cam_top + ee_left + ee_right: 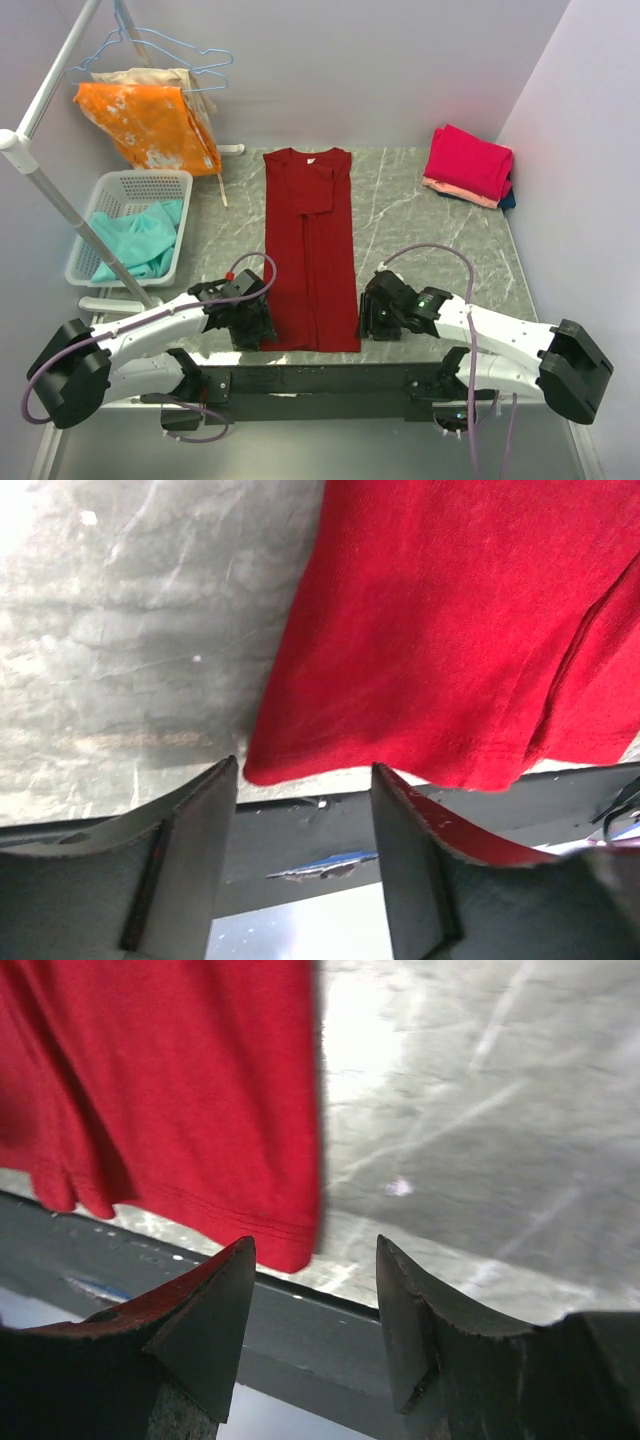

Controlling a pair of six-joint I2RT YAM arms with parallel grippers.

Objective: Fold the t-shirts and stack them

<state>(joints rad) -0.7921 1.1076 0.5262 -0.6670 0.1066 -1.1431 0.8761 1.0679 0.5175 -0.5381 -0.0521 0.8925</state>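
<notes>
one maroon t-shirt (310,260), one teal t-shirt (140,245), three stacked t-shirts (468,162), one basket (140,178)

The dark red shirt (310,250) lies flat mid-tabletop (420,230), its sides folded in to a long narrow strip, collar far, hem at the near edge. Far right sits a folded stack: pink shirt (468,160) over peach shirt (455,190) over dark blue shirt (508,198). A teal shirt (140,240) lies crumpled in the basket (130,180) at left

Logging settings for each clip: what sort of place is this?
Likely a staged laundry-folding cell: plain walls around a marble-look table, a laundry basket, a hanger rack, folded t-shirts.
</notes>
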